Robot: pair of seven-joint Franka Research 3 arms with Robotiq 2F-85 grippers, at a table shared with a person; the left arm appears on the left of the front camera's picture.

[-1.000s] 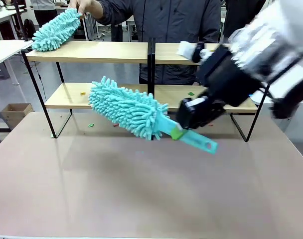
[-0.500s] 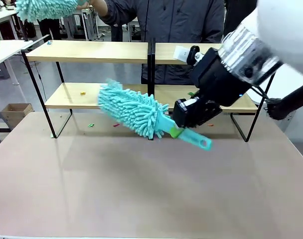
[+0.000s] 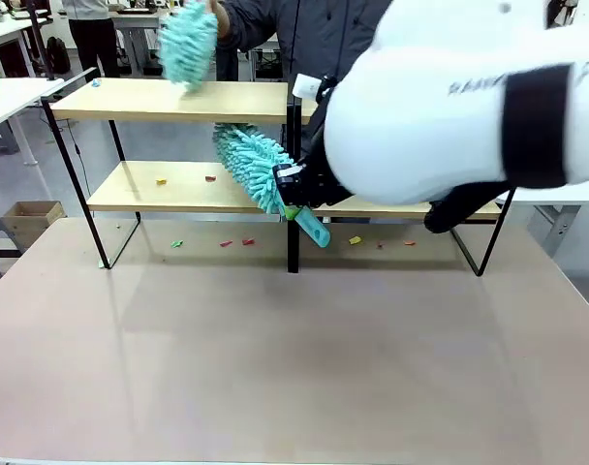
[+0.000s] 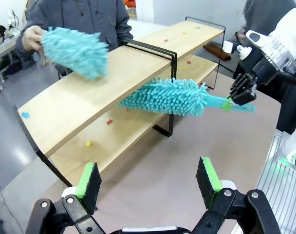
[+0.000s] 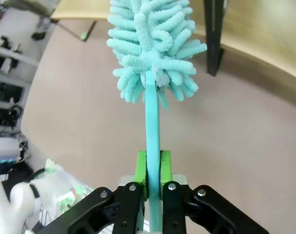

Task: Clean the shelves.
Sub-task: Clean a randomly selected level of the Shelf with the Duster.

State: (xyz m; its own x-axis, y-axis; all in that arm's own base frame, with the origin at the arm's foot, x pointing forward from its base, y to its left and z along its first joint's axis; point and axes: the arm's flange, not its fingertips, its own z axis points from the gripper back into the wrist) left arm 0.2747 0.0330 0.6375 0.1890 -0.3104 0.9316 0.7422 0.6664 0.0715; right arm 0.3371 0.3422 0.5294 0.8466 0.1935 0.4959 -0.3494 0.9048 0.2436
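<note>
Shelves (image 3: pixel 178 100), a two-tier rack of long light-wood boards on a thin black metal frame, stand along the far side of the beige table (image 3: pixel 275 387), between the robot and the person. A second ago the robot's teal chenille duster (image 3: pixel 251 165) hung out in front of the lower board, over the table. Now the right arm has swung in and the fluffy head sits between the two boards, just left of the central black upright. The right gripper (image 3: pixel 293 208) is clamped on the duster's flat teal handle, green pads pressed to both sides in the right wrist view. The person's own teal duster (image 3: pixel 188 44) has moved in from over the far left end of the top board and is now held nearer the middle.

More small coloured scraps (image 3: pixel 246 242) are in view on the table in front than before, as the duster and gripper hid them, and a few bits remain on the lower board. The left gripper (image 4: pixel 147 175) hangs with fingers spread wide, holding nothing.
</note>
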